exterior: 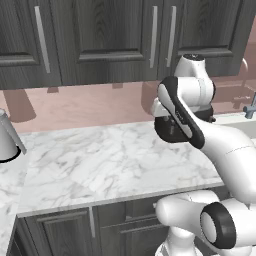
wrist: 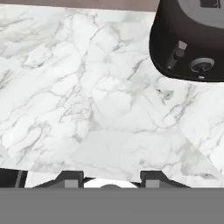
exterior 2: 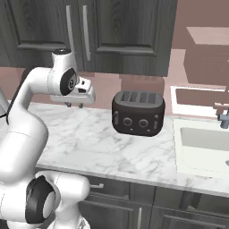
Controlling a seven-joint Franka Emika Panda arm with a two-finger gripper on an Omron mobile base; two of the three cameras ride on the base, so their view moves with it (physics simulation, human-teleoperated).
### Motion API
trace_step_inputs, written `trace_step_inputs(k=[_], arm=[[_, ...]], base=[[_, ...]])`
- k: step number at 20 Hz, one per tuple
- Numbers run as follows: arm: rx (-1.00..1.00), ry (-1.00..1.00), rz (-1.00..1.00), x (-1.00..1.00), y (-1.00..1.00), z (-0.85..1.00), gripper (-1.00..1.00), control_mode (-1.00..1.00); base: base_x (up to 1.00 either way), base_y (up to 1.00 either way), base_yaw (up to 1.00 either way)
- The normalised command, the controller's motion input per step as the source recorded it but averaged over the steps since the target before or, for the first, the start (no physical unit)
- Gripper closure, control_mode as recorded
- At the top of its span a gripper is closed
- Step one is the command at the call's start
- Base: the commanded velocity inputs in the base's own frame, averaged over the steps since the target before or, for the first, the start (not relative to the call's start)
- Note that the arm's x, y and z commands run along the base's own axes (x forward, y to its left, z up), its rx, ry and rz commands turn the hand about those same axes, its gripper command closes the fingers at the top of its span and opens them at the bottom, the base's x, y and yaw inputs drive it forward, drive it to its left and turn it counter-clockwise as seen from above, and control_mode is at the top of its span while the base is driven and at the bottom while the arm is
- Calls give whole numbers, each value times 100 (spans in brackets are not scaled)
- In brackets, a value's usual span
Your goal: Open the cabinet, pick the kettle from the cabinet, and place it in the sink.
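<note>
The dark grey wall cabinet (exterior 2: 120,27) hangs above the counter with its doors shut, its silver bar handles (exterior 2: 86,31) upright; it also runs along the top of the left base view (exterior: 105,35). The kettle is out of view. The off-white sink (exterior 2: 201,143) lies in the marble counter at the right, by its faucet (exterior 2: 222,117). My gripper (exterior 2: 75,106) hovers over the counter, left of the toaster and below the cabinet, pointing down. Its fingertips (wrist: 72,179) stand apart, the gripper (wrist: 111,181) open with nothing between them.
A black toaster (exterior 2: 137,112) stands on the marble counter (exterior 2: 89,138) between my gripper and the sink; it also shows in the hand view (wrist: 192,39). A tall conical silver vessel (exterior: 4,137) stands at the far left of the left base view. Base-cabinet doors (exterior: 120,225) run below the counter edge.
</note>
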Motion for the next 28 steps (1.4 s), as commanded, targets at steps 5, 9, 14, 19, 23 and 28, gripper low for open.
trace_step_inputs(k=[5, 9, 14, 19, 23, 28], arm=[[0, -8, 2, -11, 0, 0, -100, -100], [0, -23, 2, -24, 1, 6, -100, -100], [0, -10, 0, -23, 4, 18, -100, -100], [-1, 0, 0, -18, 15, 30, -100, -100], [0, 0, -2, -15, 18, 32, -100, -100], [0, -4, -1, -13, 18, 32, -100, -100]], base=[[0, 0, 0], [0, 0, 0], [0, 0, 0], [0, 0, 0], [0, 0, 0], [0, 0, 0]])
